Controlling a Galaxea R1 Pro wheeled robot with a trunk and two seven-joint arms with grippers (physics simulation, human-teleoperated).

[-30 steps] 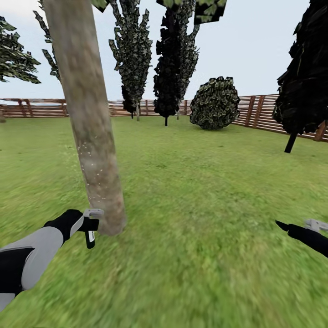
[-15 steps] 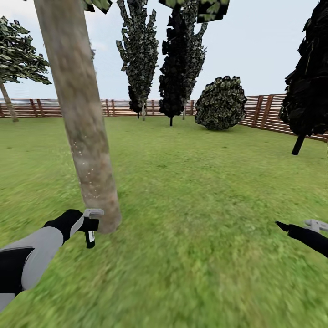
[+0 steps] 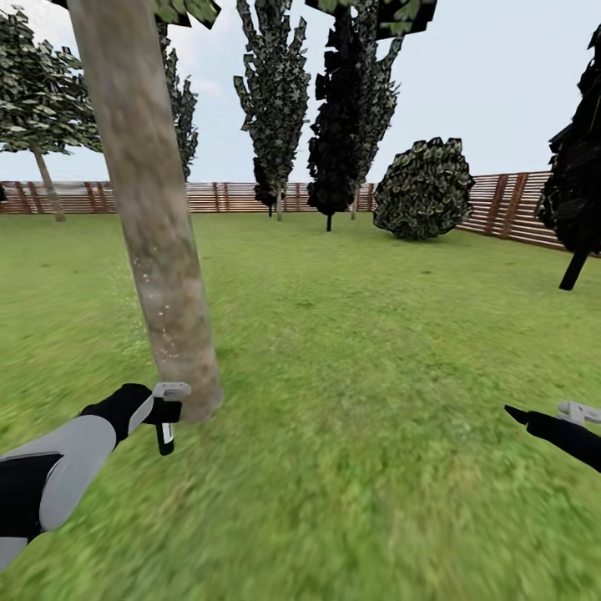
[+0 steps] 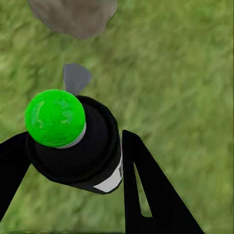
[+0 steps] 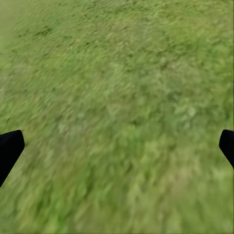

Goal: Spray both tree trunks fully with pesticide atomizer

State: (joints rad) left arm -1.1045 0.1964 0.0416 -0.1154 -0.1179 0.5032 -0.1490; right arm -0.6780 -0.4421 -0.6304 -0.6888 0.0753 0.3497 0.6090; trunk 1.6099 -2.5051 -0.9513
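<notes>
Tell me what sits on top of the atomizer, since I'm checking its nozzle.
In the left wrist view a bright green round cap tops the black atomizer, with a grey nozzle tab beyond it. The body's lower part is hidden from view.

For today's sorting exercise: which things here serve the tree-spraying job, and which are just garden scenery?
Job: pesticide atomizer, held in the left gripper; tree trunk.
Scenery: wooden fence; round shrub; dark conifers; lawn.

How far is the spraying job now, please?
Done: the atomizer is off the floor, gripped between the left gripper's fingers. In hand: it is held beside the base of the near tree trunk, which shows pale specks on its bark. Left: full trunk coverage, then the second tree. The right gripper is open, empty.
</notes>
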